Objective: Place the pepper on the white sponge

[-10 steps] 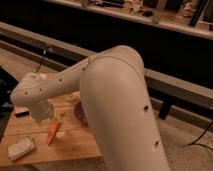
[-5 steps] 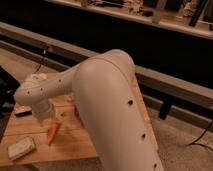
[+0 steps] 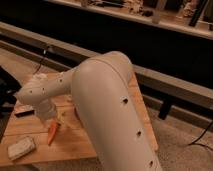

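Note:
The orange pepper (image 3: pixel 52 133) lies slanted in my view, its green stem end up, on the wooden table (image 3: pixel 70 144) at the left. My gripper (image 3: pixel 53 121) is right at the pepper's top end, at the tip of the big white arm (image 3: pixel 107 100) that fills the middle of the view. The pepper is not held; it rests on the table. The white sponge (image 3: pixel 21 147) lies flat near the table's front left corner, a short way left of and nearer than the pepper, apart from it.
A flat black bar (image 3: pixel 23 113) lies on the table behind the sponge, partly hidden by the arm. A dark object shows just behind the arm at the table's middle. A long dark ledge (image 3: pixel 165 82) runs behind the table. Floor lies to the right.
The arm's bulk has shifted left and nearer the camera. The pepper and the gripper have stayed in almost the same place. The sponge has not moved.

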{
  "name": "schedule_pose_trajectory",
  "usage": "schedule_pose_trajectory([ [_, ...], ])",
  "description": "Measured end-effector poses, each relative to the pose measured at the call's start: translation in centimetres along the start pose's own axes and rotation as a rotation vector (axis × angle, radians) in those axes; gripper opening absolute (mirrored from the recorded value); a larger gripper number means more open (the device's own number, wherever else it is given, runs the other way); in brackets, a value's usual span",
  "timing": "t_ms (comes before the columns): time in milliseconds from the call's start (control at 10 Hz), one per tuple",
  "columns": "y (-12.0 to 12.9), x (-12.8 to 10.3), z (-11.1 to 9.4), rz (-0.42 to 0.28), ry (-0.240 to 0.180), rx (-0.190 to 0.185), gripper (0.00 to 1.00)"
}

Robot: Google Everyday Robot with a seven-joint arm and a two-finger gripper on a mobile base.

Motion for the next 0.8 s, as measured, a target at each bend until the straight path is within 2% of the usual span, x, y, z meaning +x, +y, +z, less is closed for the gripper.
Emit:
schedule_pose_trajectory([
  [300, 0.6, 0.1, -0.1, -0.021, 0.007, -0.014, 0.23],
  [500, 1.6, 0.3, -0.9, -0.057, 0.005, -0.019, 0.03],
  [800, 2.9, 0.7, -1.9, -0.118, 0.007, -0.017, 0.00],
])
